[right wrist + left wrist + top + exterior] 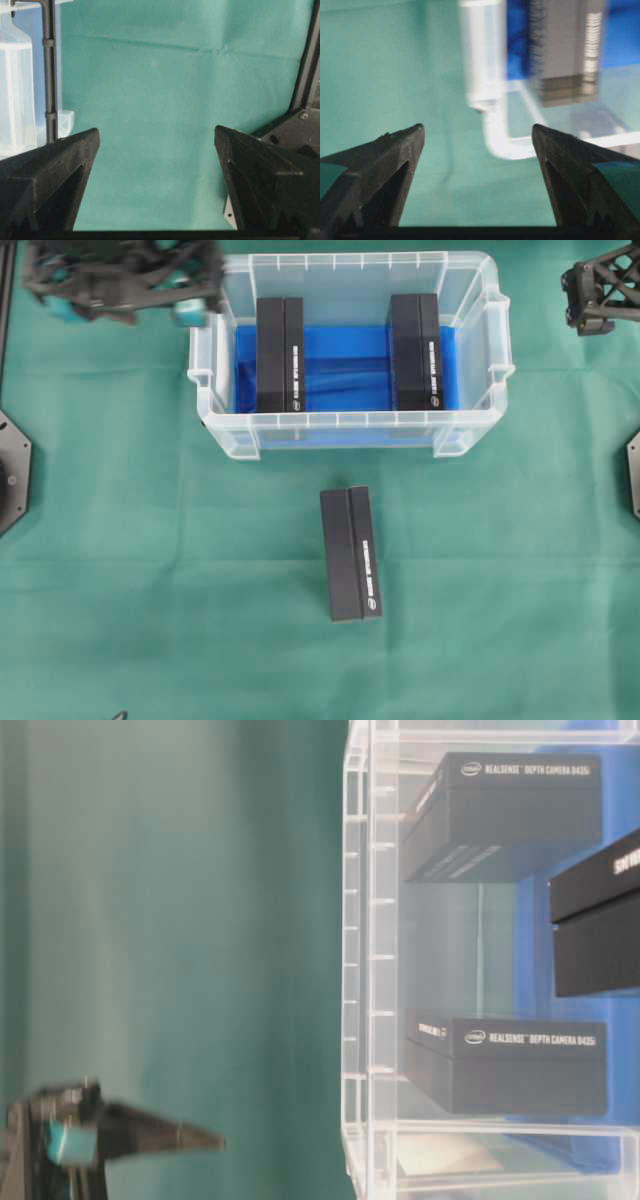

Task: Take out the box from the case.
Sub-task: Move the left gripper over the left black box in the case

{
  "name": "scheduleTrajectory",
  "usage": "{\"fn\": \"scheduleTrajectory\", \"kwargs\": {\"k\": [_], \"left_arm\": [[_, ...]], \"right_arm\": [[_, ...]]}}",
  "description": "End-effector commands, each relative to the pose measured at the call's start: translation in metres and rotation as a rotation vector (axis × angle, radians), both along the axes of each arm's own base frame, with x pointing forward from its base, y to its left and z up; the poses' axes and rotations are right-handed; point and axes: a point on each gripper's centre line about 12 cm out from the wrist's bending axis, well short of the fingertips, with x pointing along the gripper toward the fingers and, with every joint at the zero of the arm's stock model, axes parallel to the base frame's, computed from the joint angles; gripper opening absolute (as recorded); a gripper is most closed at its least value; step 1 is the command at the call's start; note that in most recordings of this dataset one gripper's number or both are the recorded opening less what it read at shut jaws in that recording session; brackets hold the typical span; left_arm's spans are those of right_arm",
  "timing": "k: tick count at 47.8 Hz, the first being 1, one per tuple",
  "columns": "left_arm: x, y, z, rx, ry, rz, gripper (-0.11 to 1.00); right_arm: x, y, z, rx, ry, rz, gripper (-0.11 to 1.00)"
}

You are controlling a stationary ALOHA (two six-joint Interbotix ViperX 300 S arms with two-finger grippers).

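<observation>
**One box out on the cloth, two in the case, both grippers spread and empty**

The green cloth (150, 590) lies bare over most of the table, with wide room to the left, to the right and in front of the case (352, 422). The case sits toward the far middle of the overhead view, its long rim running left to right, and its front wall stands well apart from the box outside.

Inside the case, on the blue lining (345, 365), two black boxes stand apart. The left box (279, 355) is near the left wall and the right box (414, 352) near the right wall, with a strip of bare lining between them. Both run front to back and carry white print along one side.

The third box (351, 553) lies flat on the cloth in front of the case, slightly turned, touching nothing.

The left gripper (190, 300) is blurred at the case's far left corner, just outside the wall; its jaws are spread wide with nothing between them. In its wrist view the corner of the case and the left box lie ahead.

The right gripper (157, 137) is also spread wide and empty, over bare cloth, with the case's edge at the left of its wrist view. In the overhead view only part of the right arm (600, 295) shows at the far right corner, well clear of the case.
</observation>
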Motion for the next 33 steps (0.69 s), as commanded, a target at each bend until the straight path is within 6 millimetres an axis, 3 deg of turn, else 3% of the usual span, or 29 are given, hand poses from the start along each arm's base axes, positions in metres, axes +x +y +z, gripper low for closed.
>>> {"fn": "scheduleTrajectory", "kwargs": {"k": [1, 15, 33], "left_arm": [[0.019, -0.002, 0.014, 0.016, -0.046, -0.021, 0.86], [0.067, -0.002, 0.017, 0.022, -0.077, -0.048, 0.86], [0.077, -0.005, 0.015, 0.005, -0.059, -0.021, 0.86]], "right_arm": [[0.0, -0.001, 0.004, -0.009, -0.011, -0.001, 0.9], [-0.001, 0.0, 0.004, -0.014, -0.015, 0.007, 0.9], [-0.003, 0.0, 0.004, -0.019, -0.013, 0.029, 0.9]]}}
